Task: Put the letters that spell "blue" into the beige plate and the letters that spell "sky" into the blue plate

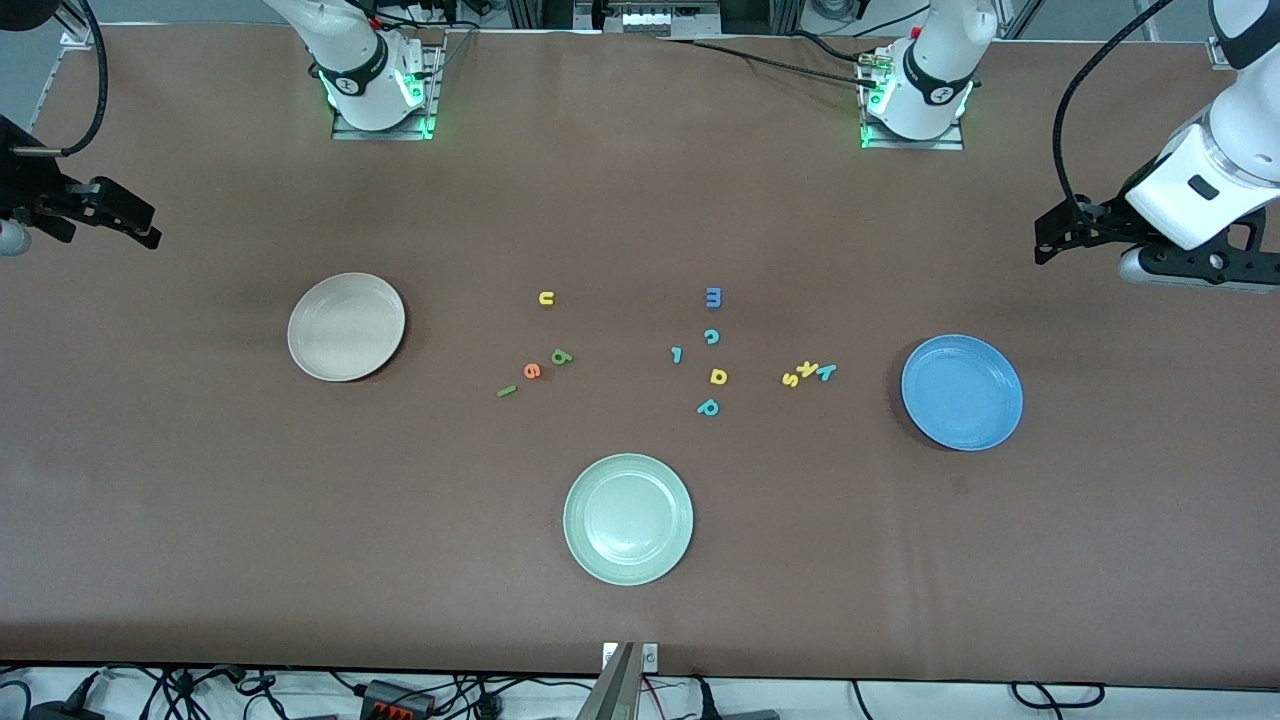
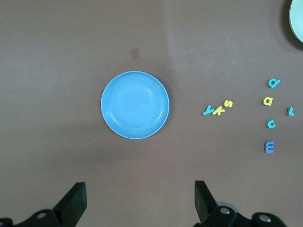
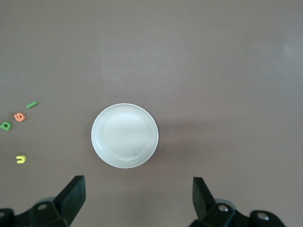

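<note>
With both the left gripper (image 2: 137,198) and the right gripper (image 3: 137,196) wide open and empty above the table, you face light, soft foam letters (image 1: 545,297) lying flat, best pinched by their thin edges.

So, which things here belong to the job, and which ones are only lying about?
Belong to the job:
- green b, dark-green l, yellow u, orange e
- yellow s, yellow k, teal y
- beige plate, blue plate

Only lying about:
- pale green plate
- blue m, teal c, small teal l, yellow d, teal p
</note>
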Controlling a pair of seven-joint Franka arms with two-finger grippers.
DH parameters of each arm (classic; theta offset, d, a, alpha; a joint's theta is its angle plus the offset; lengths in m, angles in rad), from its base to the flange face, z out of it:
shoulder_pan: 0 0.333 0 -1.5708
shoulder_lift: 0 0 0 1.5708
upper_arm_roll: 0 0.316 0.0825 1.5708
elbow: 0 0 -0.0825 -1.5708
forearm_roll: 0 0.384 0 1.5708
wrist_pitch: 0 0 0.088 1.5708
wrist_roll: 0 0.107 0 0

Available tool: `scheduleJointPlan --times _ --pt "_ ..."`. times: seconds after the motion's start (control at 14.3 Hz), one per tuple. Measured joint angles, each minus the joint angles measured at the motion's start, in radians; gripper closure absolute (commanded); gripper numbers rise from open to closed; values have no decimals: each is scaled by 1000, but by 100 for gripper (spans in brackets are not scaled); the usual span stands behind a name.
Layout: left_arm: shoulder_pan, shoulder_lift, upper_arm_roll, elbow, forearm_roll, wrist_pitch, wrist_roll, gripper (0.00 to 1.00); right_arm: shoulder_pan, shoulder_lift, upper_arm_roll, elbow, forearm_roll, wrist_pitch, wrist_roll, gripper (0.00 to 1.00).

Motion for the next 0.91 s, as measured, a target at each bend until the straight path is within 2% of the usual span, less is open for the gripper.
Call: scheduleJointPlan --times 0.91 --pt "-1 0 1 0 0 -6 0 0 4 2 2 0 0 -42 0 0"
